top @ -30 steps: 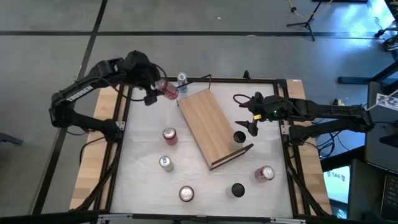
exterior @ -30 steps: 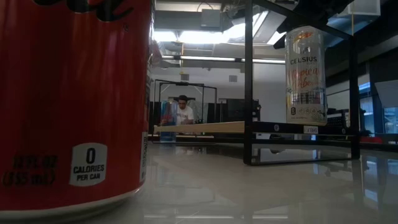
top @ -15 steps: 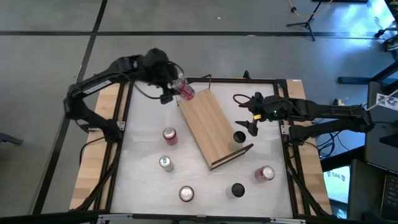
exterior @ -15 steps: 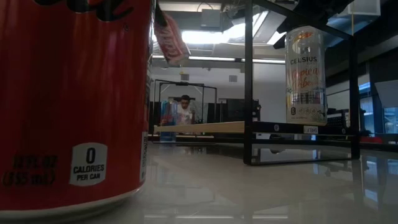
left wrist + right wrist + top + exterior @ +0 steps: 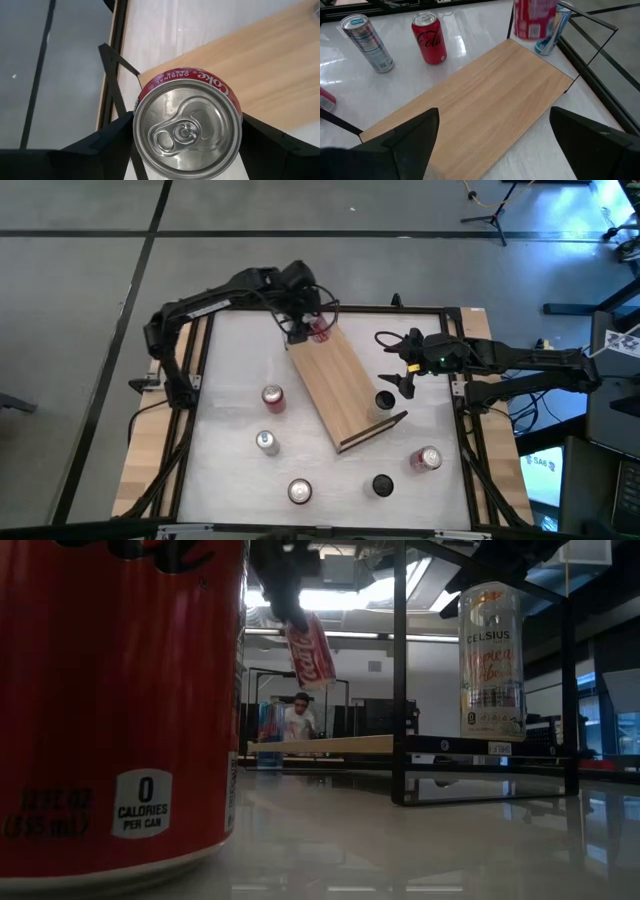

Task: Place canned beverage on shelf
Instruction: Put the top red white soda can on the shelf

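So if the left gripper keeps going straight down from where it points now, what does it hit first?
The left gripper holds the red Coke can over the far end of the shelf. Straight down, the can would probably meet the light-wood board near its edge; depth is hard to judge.

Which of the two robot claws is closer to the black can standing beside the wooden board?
The right gripper. It hangs open just beyond the black can, across the shelf from the left gripper, which holds a red can over the shelf's far end.

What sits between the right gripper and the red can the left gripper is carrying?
Only bare shelf board: in the right wrist view, nothing stands between the right gripper and the red can.
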`<act>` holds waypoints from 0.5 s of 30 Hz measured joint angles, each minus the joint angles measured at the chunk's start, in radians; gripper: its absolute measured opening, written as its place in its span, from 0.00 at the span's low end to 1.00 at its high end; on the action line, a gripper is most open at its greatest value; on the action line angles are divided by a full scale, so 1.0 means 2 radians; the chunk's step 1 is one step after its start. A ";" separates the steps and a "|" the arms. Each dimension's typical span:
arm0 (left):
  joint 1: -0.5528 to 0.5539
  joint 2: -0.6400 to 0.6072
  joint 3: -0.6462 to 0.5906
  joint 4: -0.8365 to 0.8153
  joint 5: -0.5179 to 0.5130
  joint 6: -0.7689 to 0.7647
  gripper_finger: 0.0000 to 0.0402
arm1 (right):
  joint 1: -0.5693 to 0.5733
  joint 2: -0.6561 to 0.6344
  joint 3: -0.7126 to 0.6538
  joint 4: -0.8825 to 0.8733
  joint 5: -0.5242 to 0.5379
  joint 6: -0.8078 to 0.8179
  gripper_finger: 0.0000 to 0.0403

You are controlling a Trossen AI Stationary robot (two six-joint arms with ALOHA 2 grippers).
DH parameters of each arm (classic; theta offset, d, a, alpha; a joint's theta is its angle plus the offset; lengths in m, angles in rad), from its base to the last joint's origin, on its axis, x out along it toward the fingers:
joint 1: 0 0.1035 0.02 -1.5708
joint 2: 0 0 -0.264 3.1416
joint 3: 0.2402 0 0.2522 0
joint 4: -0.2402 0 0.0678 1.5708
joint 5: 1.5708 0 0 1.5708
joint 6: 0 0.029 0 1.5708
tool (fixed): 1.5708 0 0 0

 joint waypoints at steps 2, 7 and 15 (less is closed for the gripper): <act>0.004 0.016 0.007 0.001 0.002 0.000 0.70 | 0.000 0.000 0.000 0.000 0.000 0.000 0.93; 0.014 0.041 0.009 0.016 0.002 0.013 0.70 | 0.000 0.000 0.000 0.000 0.000 0.000 0.93; 0.023 0.063 0.009 0.038 0.020 0.020 0.70 | 0.000 0.000 0.000 0.000 0.000 0.000 0.93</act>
